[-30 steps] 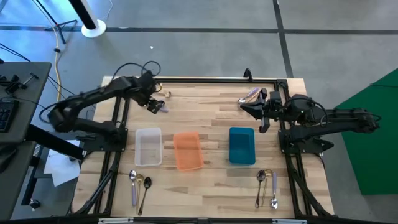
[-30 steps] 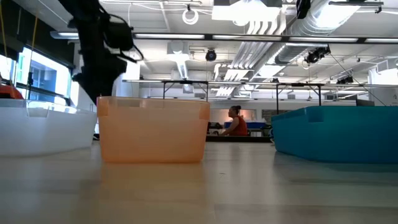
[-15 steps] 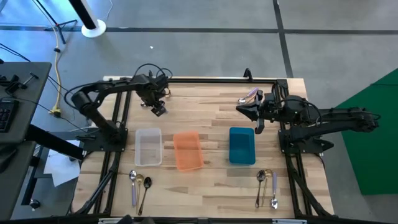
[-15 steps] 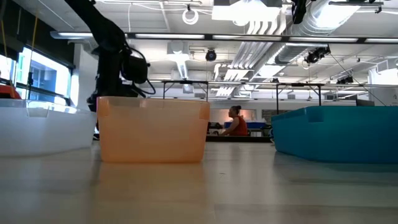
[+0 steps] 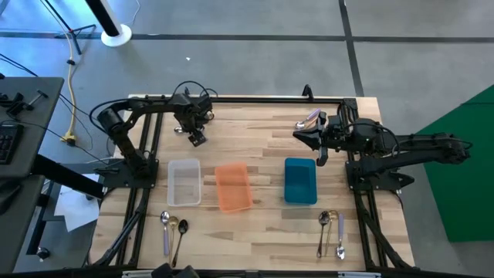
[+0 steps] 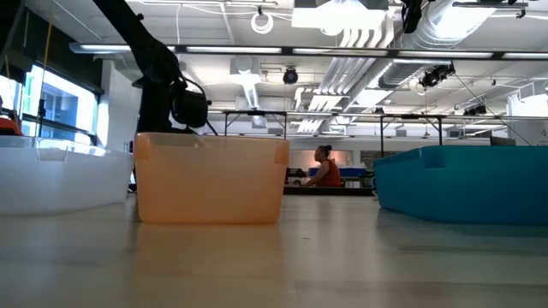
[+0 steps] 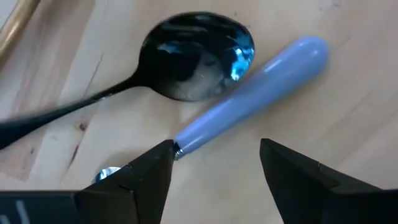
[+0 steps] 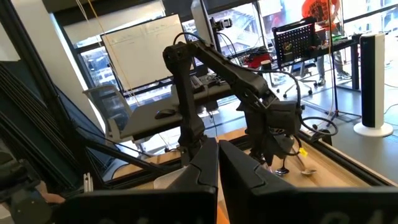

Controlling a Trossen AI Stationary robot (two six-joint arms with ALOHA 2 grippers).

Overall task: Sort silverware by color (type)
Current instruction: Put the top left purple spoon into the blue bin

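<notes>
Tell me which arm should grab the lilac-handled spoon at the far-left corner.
Left: the left gripper hangs open right over the lilac-handled spoon. The right gripper sits shut across the table.

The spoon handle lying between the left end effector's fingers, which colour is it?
Lilac, a pale blue-purple; the spoon handle shows best in the left wrist view.
</notes>
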